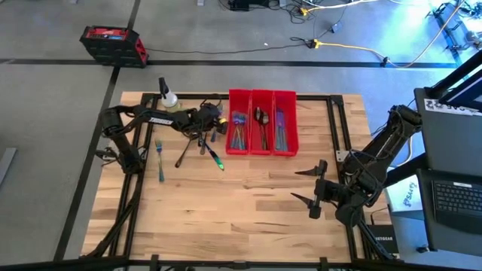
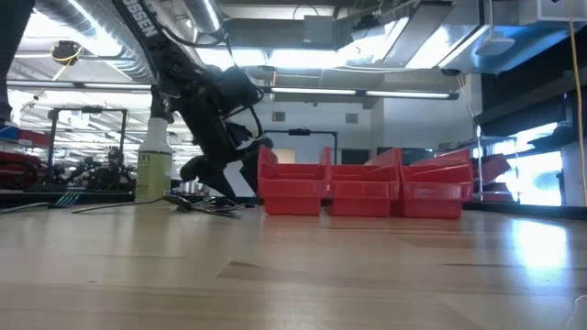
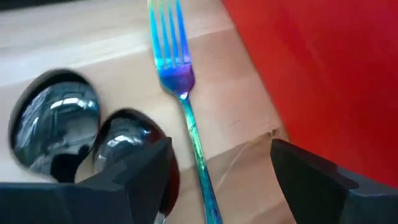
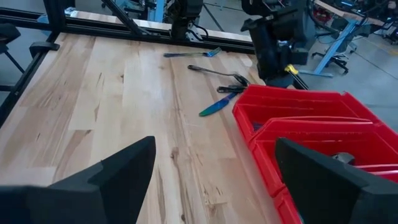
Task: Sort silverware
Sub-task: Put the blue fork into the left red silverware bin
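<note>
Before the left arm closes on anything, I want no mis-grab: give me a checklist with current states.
1. Left tool open: ok.
2. Iridescent fork between its fingers: ok.
3. Two dark spoons beside one finger, clear of the grasp: cannot tell.
4. Red bin wall close to the other finger: not ok.
5. Right tool open, parked away from the bins: ok.

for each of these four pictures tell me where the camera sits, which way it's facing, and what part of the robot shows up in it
High: overhead, looking straight down; both arms, left gripper by the red bins.
Low: table height, looking across; left arm beside the spray bottle.
Left wrist: looks down between open fingers at a fork and two spoons.
Right wrist: looks across the table past open fingers.
Shared: the bins.
</note>
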Robot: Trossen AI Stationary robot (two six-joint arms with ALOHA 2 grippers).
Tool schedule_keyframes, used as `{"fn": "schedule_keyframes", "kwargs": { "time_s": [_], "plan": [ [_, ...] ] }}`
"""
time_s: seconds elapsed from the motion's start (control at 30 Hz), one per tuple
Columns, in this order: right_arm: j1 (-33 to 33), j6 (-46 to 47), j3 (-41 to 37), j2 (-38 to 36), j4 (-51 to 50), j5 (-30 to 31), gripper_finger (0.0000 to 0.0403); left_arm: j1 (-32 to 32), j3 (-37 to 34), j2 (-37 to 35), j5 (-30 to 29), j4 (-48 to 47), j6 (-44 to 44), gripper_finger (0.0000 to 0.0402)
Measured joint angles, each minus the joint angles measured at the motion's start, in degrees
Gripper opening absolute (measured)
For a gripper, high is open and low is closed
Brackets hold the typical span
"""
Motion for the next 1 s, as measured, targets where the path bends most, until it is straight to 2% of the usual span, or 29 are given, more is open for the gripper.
{"fn": "schedule_keyframes", "kwargs": {
  "time_s": [0.17,0.43,0.7,1.0],
  "plan": [
    [0.00,0.00,0.00,0.13,0.00,-0.06,0.0314,-0.01,3.55,1.82,-2.65,-1.48,3.98,0.0262],
    [0.02,0.31,0.00,0.13,0.02,-0.45,0.0314,0.80,3.83,2.45,-6.65,-6.17,6.54,0.0262],
    [0.02,0.10,0.00,0.13,-0.04,-0.42,0.0314,0.81,3.83,2.99,-5.60,-5.68,6.62,0.0239],
    [0.00,0.04,0.00,0.13,-0.09,-0.42,0.0314,0.80,4.03,4.96,-6.16,-4.29,5.27,0.0237]
  ]
}}
